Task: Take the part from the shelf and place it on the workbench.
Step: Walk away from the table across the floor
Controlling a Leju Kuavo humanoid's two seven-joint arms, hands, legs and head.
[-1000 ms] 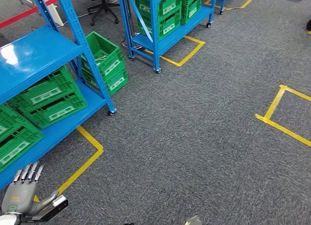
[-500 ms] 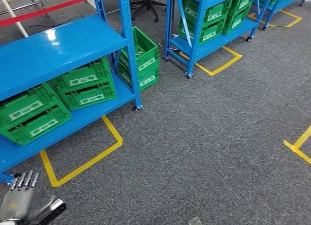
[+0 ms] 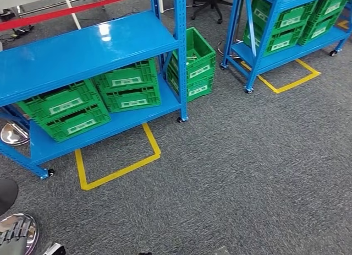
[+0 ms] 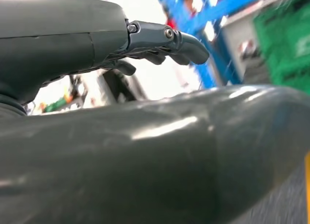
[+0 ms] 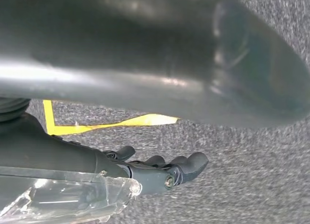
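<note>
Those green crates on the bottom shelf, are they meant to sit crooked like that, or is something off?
The green crates at the right of the blue rack's bottom shelf sit askew, turned against the shelf's front edge. The stack beside them lies squarer. Another green stack stands on the carpet beside the rack, not on it. Nothing looks spilled or broken.

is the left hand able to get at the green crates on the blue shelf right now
Probably not yet: the left hand hangs low at the robot's side, with open carpet between it and the green crates on the blue shelf.
</note>
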